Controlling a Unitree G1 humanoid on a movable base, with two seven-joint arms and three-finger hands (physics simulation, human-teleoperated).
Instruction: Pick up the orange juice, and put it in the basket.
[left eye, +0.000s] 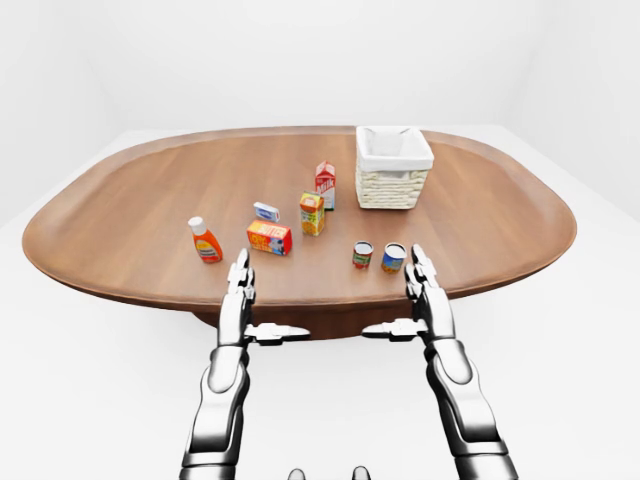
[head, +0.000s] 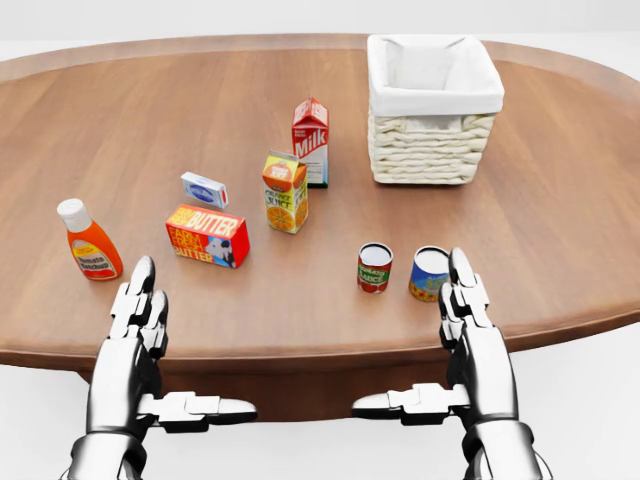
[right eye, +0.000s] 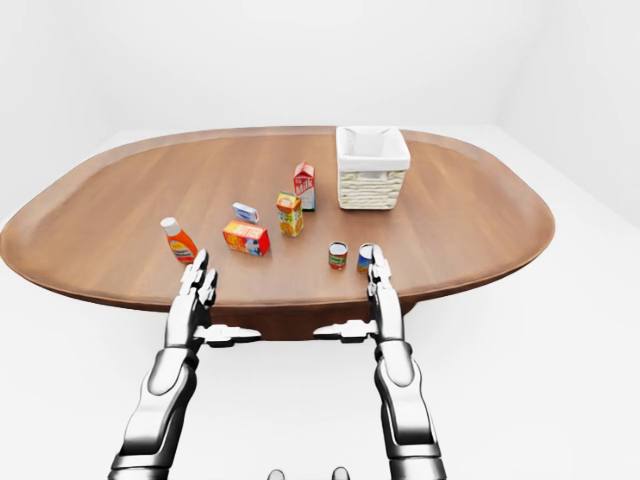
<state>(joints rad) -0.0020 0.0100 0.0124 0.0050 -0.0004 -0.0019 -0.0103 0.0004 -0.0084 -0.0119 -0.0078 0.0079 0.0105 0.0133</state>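
Observation:
The orange juice carton (head: 285, 191) stands upright near the middle of the wooden table (head: 560, 220), yellow and orange with a gabled top. The white-lined wicker basket (head: 432, 108) sits up and to the right of it. My left hand (head: 140, 330) hovers open at the table's near edge, below the butter box, fingers flat and thumb pointing inward. My right hand (head: 465, 320) is open too, just below the two cans. Neither hand touches anything.
A red-and-white milk carton (head: 311, 141) stands right beside the juice. A butter box (head: 207, 236), a small blue-white box (head: 204, 190) and an orange sauce bottle (head: 89, 240) lie to the left. Two cans (head: 375, 267) (head: 429, 273) stand ahead of my right hand.

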